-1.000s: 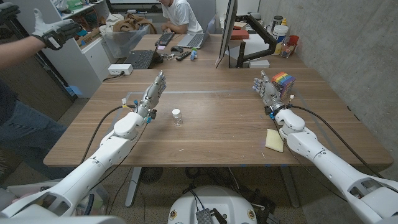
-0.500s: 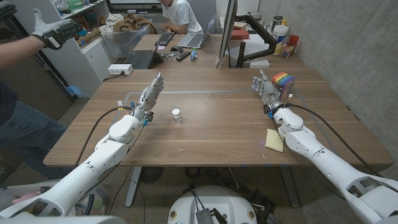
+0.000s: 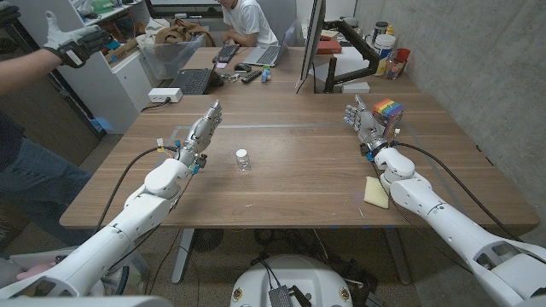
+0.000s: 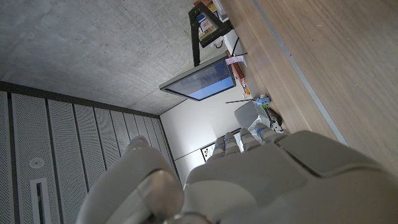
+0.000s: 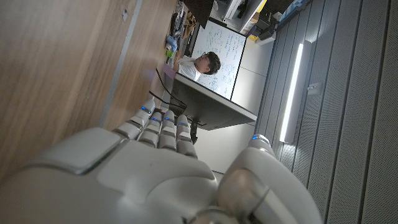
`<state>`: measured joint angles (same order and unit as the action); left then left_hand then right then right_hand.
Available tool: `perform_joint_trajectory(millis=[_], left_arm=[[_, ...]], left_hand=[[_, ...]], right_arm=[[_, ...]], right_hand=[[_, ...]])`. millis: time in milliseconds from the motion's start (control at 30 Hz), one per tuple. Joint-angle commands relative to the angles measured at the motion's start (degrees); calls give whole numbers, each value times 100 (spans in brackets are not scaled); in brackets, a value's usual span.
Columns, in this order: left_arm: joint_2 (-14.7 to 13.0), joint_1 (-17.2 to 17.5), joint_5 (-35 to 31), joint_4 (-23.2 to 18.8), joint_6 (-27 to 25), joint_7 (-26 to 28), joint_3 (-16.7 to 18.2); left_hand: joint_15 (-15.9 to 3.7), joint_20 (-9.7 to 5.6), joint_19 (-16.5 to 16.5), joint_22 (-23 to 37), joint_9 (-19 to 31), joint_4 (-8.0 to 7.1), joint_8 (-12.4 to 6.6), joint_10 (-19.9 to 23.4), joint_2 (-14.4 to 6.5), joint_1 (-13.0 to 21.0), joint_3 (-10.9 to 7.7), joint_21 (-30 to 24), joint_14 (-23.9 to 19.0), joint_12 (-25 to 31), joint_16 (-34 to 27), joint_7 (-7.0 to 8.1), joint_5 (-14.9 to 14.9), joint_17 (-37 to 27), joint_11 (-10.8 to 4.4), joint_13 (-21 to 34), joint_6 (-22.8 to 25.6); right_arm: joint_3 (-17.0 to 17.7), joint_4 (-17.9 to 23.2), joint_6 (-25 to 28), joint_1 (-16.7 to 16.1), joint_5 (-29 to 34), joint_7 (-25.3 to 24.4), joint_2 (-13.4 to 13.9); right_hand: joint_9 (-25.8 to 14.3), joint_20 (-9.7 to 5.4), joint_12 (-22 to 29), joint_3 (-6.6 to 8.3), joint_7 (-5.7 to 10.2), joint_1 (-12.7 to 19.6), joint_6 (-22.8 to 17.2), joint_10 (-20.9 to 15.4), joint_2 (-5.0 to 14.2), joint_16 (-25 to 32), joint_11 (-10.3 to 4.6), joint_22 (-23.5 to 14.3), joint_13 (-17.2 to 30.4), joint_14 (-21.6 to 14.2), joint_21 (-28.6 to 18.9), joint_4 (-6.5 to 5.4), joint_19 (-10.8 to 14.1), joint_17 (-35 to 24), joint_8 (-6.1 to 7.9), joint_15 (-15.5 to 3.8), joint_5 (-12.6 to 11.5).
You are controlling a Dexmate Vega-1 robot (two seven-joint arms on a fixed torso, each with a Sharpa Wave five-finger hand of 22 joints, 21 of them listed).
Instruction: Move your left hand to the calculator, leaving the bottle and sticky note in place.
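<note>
Bottle: small, clear, white-capped, seen upright mid-tabletop. Sticky note: pale yellow, laid flat beside the right forearm. Calculator not made out. Left hand: fingers extended together, nothing held, raised left of the bottle, apart from it. Right hand: fingers straight, nothing gripped.

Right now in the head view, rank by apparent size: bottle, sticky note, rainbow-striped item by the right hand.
1. Rainbow-striped item, though the right hand hides part of it.
2. Sticky note, close behind; it lies nearer the camera, so this ranking is unsure.
3. Bottle, clearly the smallest.
</note>
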<state>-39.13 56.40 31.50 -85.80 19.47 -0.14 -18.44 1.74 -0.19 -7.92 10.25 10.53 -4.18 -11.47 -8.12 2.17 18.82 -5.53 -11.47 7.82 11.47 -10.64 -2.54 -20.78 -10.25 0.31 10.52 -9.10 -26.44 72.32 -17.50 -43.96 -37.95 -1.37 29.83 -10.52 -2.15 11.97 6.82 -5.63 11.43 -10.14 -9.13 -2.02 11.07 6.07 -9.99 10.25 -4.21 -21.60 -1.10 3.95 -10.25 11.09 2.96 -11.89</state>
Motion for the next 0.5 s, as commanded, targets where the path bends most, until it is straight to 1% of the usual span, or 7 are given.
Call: perform_joint_trajectory(millis=[33,167,300,500], left_arm=[[-224,221,18,-256,-53,19,130],[-290,306,52,-319,-77,51,201],[-292,373,297,-313,-77,-84,290],[-396,482,272,-405,-87,-40,381]], left_hand=[[-7,24,-5,34,20,41,-32,-16,-24,81,-5,-26,0,26,-25,15,-25,-31,12,23,8],[-11,16,-2,35,21,49,-32,-17,-36,102,-11,-28,-5,25,-26,14,-20,-31,14,23,12],[-18,22,-10,35,21,59,-30,-15,-49,125,-16,-26,-6,25,-26,12,-13,-32,7,24,13],[-20,6,-8,36,21,71,-31,-4,-63,155,-23,-28,-10,29,-27,21,-5,-32,8,24,23]], right_arm=[[30,-18,-78,-1,-10,-18,-5],[31,-88,-127,27,10,-33,-39],[57,-197,-261,38,2,-72,-138],[60,-272,-336,53,32,-118,-198]], right_hand=[[-20,-60,50,-6,45,20,-21,-61,73,16,8,-27,19,-27,11,25,65,-28,25,10,-27],[-20,-56,50,-8,47,20,-33,-68,75,16,14,-27,19,-35,19,26,67,-28,29,11,-27],[-21,-53,60,-9,56,21,-65,-99,81,19,-8,-28,19,-52,25,28,87,-28,40,7,-26],[-22,-44,102,-10,86,31,-187,-234,100,36,-38,-29,21,-127,49,37,121,-27,78,-8,-25]])
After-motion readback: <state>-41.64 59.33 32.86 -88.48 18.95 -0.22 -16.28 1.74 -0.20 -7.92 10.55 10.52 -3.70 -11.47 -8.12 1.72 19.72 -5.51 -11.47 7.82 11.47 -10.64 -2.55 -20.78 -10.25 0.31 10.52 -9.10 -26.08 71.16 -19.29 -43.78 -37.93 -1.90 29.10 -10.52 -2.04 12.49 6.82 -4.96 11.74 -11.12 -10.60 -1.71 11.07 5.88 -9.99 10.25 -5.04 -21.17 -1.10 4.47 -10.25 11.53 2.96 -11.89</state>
